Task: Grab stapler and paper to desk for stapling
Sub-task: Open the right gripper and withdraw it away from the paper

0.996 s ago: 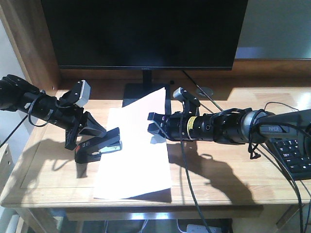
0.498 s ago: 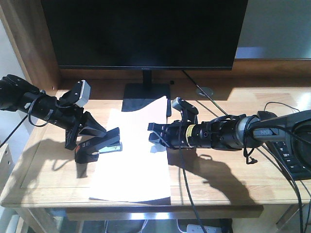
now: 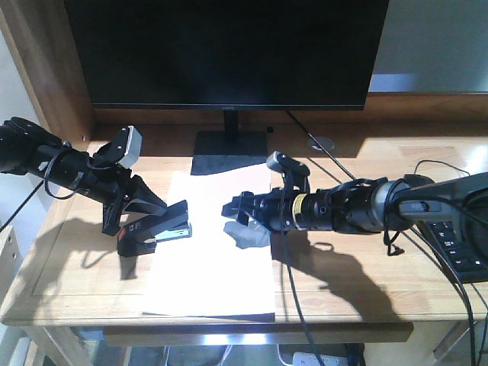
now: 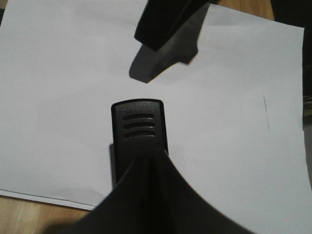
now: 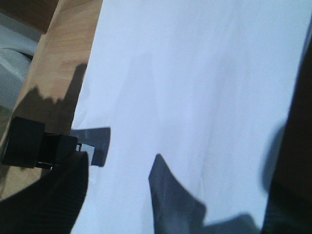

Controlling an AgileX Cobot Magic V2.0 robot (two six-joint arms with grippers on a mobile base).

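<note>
The white paper (image 3: 206,267) lies flat on the light-wood desk (image 3: 76,267), in front of the monitor stand. My left gripper (image 3: 145,225) is shut on the black stapler (image 3: 171,223) and holds it low over the paper's left edge. In the left wrist view the stapler (image 4: 140,126) points out over the paper (image 4: 58,97). My right gripper (image 3: 235,207) is open and empty, hovering just above the right part of the sheet. In the right wrist view the paper (image 5: 195,73) fills the space between the spread fingers, and the stapler (image 5: 27,144) shows at the left.
A large black monitor (image 3: 229,46) on a flat stand (image 3: 229,143) is at the back. A black keyboard (image 3: 465,248) and cables lie at the right. A cable grommet (image 3: 321,142) sits behind the right arm. A wooden panel rises at the left.
The paper's raised far edge has dropped and the sheet now lies flat. My right gripper has let go of it and moved a little left. The left gripper and stapler have not moved.
</note>
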